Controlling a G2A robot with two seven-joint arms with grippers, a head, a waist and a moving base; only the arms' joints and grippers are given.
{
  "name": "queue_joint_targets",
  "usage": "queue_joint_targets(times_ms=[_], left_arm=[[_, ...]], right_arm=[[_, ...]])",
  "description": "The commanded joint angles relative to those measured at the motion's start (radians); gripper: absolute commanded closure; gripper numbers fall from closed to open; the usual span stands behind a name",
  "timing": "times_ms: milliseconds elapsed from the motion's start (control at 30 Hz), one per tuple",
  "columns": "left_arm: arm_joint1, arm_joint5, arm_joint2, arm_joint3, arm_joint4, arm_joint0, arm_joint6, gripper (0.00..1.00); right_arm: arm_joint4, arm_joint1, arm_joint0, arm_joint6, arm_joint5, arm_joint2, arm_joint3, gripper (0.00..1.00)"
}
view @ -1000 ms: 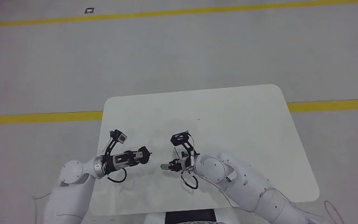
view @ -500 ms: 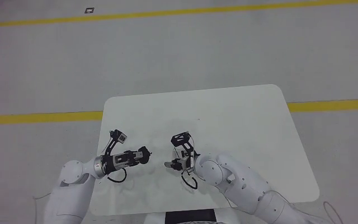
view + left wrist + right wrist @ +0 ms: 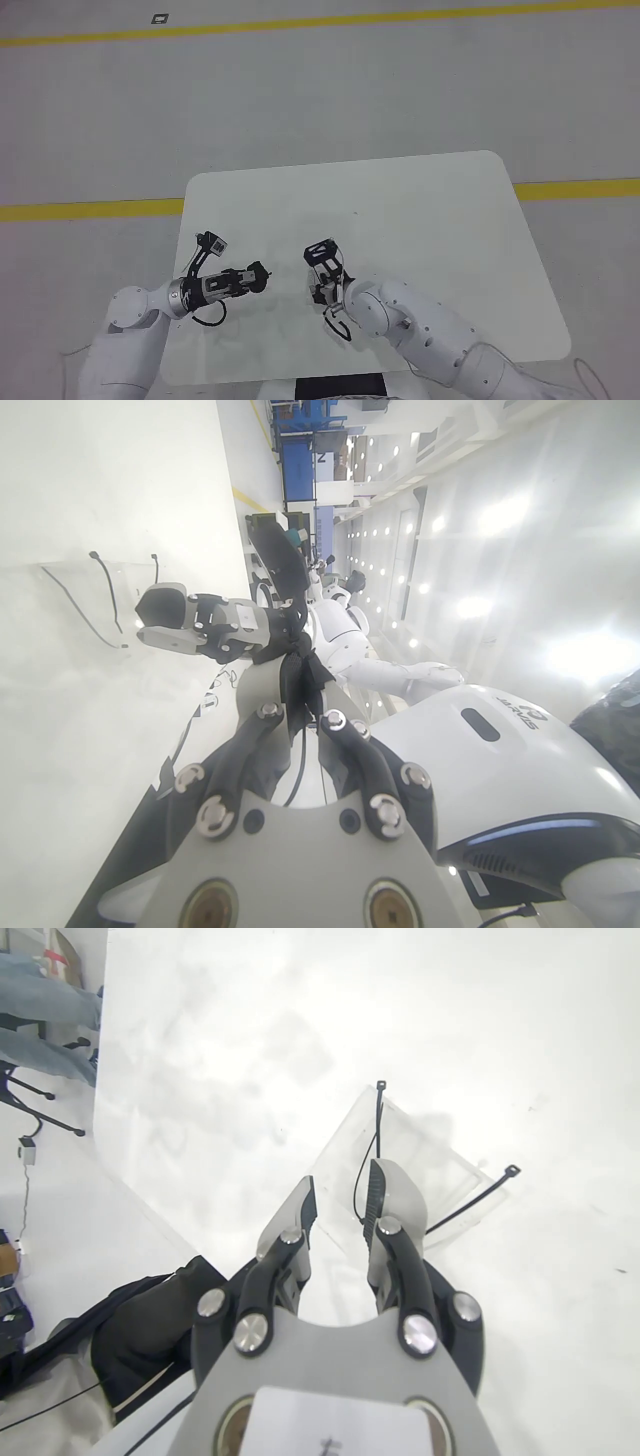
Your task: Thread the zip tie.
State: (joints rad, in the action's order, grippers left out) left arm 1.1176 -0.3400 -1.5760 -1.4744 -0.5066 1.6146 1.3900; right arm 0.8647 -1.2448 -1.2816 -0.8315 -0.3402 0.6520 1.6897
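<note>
- The right tool [image 3: 342, 1202], grey fingers with black ribbed pads partly open, hangs just above a shallow clear plastic tray [image 3: 440, 1153] toward 8 o'clock on the white rounded bench [image 3: 450, 220].
- A curved black plastic zip tie [image 3: 376, 1128] lies in the tray. Its tail runs close beside one pad, though I cannot tell whether they touch.
- A straight black plastic zip tie [image 3: 471, 1201] crosses the tray's corner, its head poking past the rim.
- The left tool [image 3: 260, 274] sits at 9 o'clock from the right tool, well apart from it, fingers pressed together.
</note>
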Motion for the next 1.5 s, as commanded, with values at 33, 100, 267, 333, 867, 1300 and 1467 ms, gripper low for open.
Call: queue_joint_targets(times_ms=[33,100,267,333,867,1300,1467], left_arm=[[0.0,0.0,0.0,0.0,0.0,0.0,0.0,1.0],[0.0,0.0,0.0,0.0,0.0,0.0,0.0,1.0],[0.0,0.0,0.0,0.0,0.0,0.0,0.0,1.0],[0.0,0.0,0.0,0.0,0.0,0.0,0.0,1.0],[0.0,0.0,0.0,0.0,0.0,0.0,0.0,1.0],[0.0,0.0,0.0,0.0,0.0,0.0,0.0,1.0],[0.0,0.0,0.0,0.0,0.0,0.0,0.0,1.0]], right_arm=[[0.031,-0.006,-0.001,-0.005,0.0,-0.002,-0.015,0.78],[0.064,-0.012,-0.003,-0.013,0.0,-0.008,-0.021,0.78],[0.1,-0.028,-0.015,-0.021,0.0,-0.004,-0.03,0.8],[0.108,-0.034,-0.02,-0.022,0.0,0.001,-0.034,0.81],[0.163,-0.075,-0.04,-0.018,0.0,0.028,-0.064,0.79],[0.186,-0.098,-0.057,-0.024,0.0,0.051,-0.083,0.77],[0.172,-0.104,-0.057,-0.009,0.0,0.059,-0.096,0.91]])
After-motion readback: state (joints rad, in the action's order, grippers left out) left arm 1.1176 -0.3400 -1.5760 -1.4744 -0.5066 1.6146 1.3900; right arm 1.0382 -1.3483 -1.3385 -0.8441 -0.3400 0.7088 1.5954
